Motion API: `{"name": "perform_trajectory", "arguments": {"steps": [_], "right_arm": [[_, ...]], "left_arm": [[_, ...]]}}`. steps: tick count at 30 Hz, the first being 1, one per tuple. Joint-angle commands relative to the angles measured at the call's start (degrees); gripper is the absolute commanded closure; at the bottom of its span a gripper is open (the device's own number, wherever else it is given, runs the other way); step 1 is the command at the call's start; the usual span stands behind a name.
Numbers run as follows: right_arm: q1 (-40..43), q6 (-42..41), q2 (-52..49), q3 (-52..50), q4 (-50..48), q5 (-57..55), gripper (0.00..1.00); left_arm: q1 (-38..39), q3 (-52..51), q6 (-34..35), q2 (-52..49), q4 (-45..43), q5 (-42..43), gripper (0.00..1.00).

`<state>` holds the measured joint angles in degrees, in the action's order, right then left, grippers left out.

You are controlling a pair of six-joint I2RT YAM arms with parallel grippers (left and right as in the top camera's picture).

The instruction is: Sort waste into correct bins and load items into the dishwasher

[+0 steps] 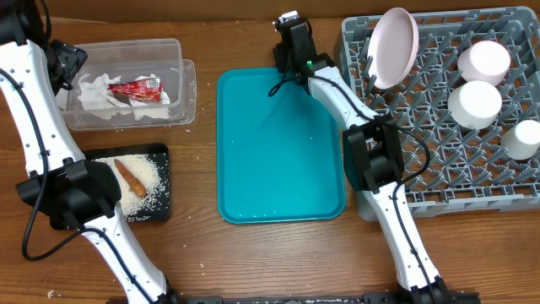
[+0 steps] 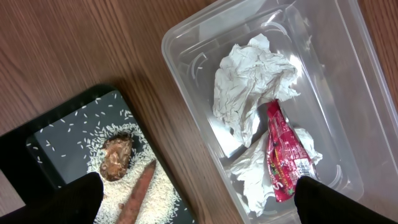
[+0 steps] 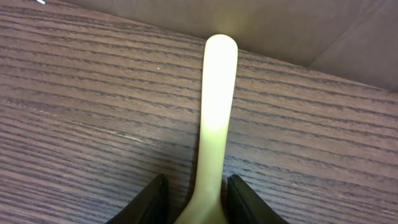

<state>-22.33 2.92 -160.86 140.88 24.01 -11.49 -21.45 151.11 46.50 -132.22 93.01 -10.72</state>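
**Left jaws wide over the tub, right jaws narrow about the spoon**

The left gripper (image 2: 202, 202) hangs spread to its widest and holds nothing. It is above the clear tub (image 1: 187, 93) at the table's far left corner, where napkins (image 2: 249, 74) and a red wrapper (image 2: 283, 155) lie. The black tray (image 1: 160, 181) sits just nearer, along the left edge. Bare wood separates both from the teal tray (image 1: 283, 203) at centre. Past that tray's far edge, the right gripper (image 3: 199, 199) brackets the pale yellow spoon (image 3: 214, 106), its fingers drawn in close. I cannot tell whether they pinch it. The spoon reaches over bare wood toward the table's far edge. The dish rack (image 1: 439, 194) fills the right side.
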Motion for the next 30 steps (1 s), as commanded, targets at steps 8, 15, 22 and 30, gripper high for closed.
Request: {"name": "perform_trajectory", "arguments": {"steps": [8,15,22,30], "right_arm": [[0.0,-3.1,-0.52,1.92,0.35,-2.6,0.75],[0.24,-5.22,-0.52,3.93,2.4,-2.36,0.79],[0.76,-6.67,-0.5,5.6,4.15,-0.52,0.8],[1.18,-7.63,-0.31,6.19,4.37,1.09,0.6]], "left_arm": [[0.26,0.0,-0.22,0.22,-0.09,0.02,0.0],[0.26,0.0,-0.22,0.22,-0.09,0.02,0.0],[0.26,0.0,-0.22,0.22,-0.09,0.02,0.0],[0.26,0.0,-0.22,0.22,-0.09,0.02,0.0]]}}
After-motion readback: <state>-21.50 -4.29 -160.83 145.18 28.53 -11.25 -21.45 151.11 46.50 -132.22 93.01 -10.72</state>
